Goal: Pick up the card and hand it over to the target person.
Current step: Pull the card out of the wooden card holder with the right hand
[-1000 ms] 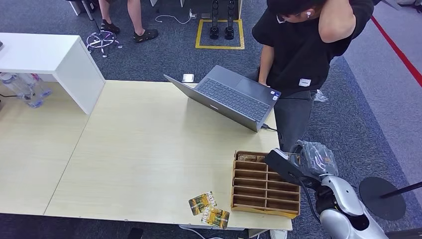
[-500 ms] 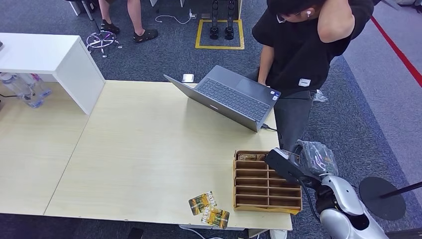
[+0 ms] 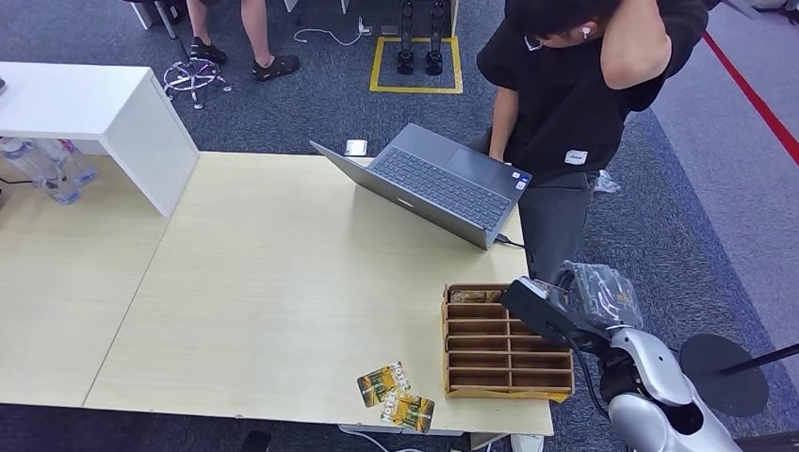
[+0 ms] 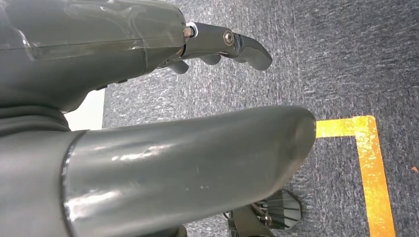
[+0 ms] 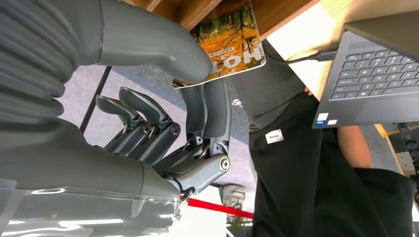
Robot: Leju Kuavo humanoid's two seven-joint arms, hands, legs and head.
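Item: card (image 5: pixel 231 42), printed, autumn-forest face; upper centre of the right wrist frame, beside the wooden organizer (image 3: pixel 506 344). Right robot hand (image 5: pixel 197 98) pinches one edge, thumb over finger. Judged thin, light, slightly flexible, glossy-slippery; grip flat near an edge. Left robot hand (image 4: pixel 217 44) empty, fingers loosely curled.

Silver arm (image 3: pixel 650 395), grey ribbed, dark-fingered robot hand (image 5: pixel 163 123).

- Even, bright overhead light; shadows soft.
- Head view sharp, mild wide-angle bend at edges.
- Left hand (image 4: pixel 148 163) close-up: soft focus, glossy highlights on the cover.
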